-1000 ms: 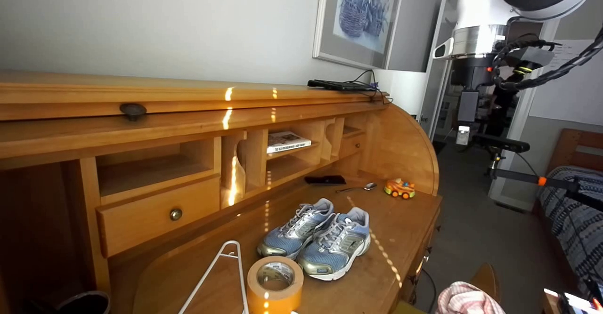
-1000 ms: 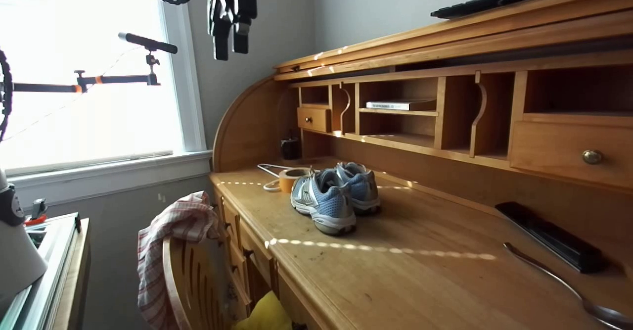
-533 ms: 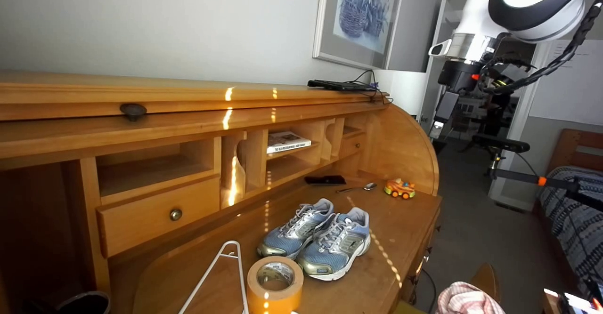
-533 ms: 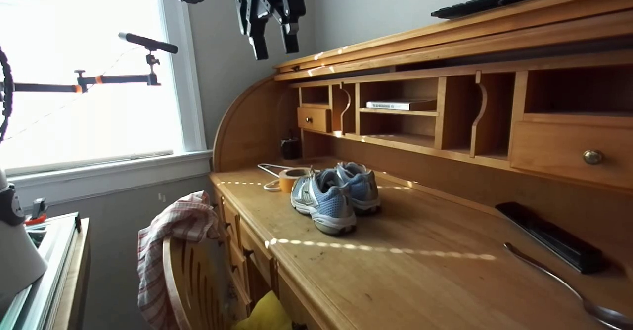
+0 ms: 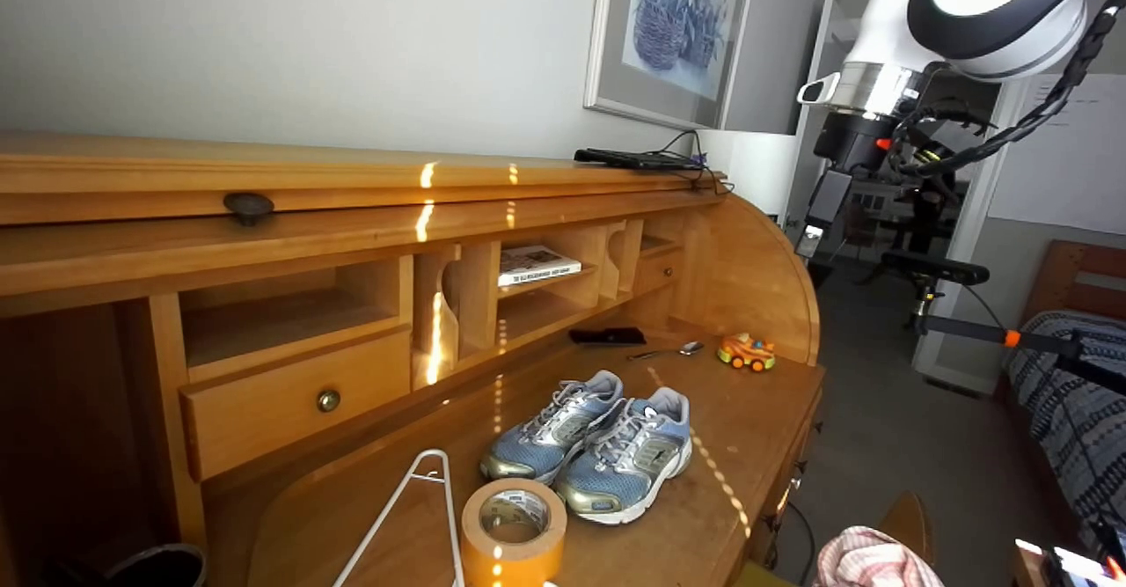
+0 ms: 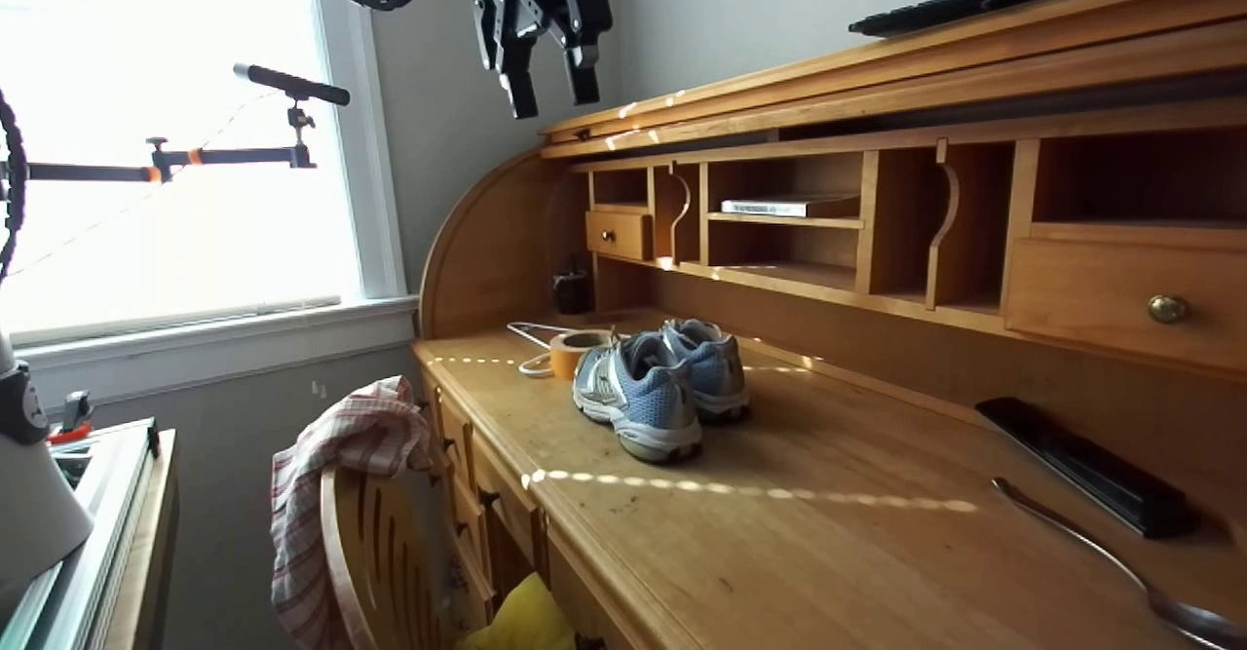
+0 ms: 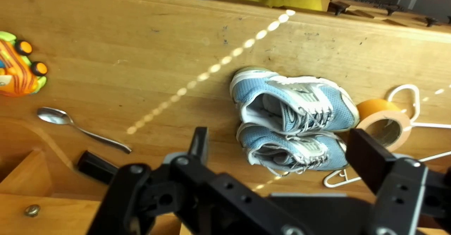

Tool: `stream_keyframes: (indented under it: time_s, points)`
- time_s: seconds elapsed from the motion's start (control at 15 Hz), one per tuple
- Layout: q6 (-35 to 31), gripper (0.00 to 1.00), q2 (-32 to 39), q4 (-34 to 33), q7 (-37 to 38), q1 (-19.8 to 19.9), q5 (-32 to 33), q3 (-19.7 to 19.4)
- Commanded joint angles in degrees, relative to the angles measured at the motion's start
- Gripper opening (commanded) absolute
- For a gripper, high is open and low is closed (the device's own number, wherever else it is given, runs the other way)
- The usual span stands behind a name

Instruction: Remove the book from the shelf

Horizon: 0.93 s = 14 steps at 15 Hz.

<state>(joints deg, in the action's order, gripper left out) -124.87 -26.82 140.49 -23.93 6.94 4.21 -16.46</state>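
Observation:
The book [image 5: 538, 266] is white-edged with a printed cover. It lies flat on the upper level of a small wooden shelf [image 6: 828, 222] in the middle of the desk hutch; in an exterior view it shows as a thin white spine [image 6: 765, 209]. My gripper [image 6: 553, 102] is open and empty. It hangs in the air above the desk, tilted, in front of the hutch and apart from the book. In the wrist view the gripper [image 7: 278, 136] has its fingers wide apart, with shoes far below between them. The book is out of the wrist view.
Blue running shoes [image 6: 643, 392], an orange tape roll [image 5: 514, 530] and a white hanger [image 5: 431, 481] lie on the desk. A spoon [image 7: 84, 131], a black object [image 6: 1081, 465] and a toy car [image 5: 746, 352] lie there too. A chair [image 6: 375, 543] stands before the desk.
The gripper has swung toward the hutch and tilted, mostly in the first half second and slightly since. Its fingers now show more widely spread in an exterior view. The book has not moved.

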Motion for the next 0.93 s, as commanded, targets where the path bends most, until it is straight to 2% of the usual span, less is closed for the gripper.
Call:
stream_keyframes:
  time_s: [0.0,0.2,0.4,0.47,0.6,0.87]
  points:
    - [-11.83,1.00,2.59,2.76,1.22,1.67,2.80,0.62]
    - [-21.06,1.00,7.87,5.52,-1.50,-0.51,-0.67,-1.17]
    - [-28.75,1.00,14.39,6.89,-6.94,-4.89,-10.12,-3.66]
    - [-24.55,1.00,10.11,6.73,-3.23,-1.41,-5.23,-0.98]
    - [-27.49,1.00,13.59,7.01,-5.14,-2.76,-8.33,-1.41]
    - [-28.08,1.00,14.72,6.61,-5.43,-3.00,-8.82,-1.56]
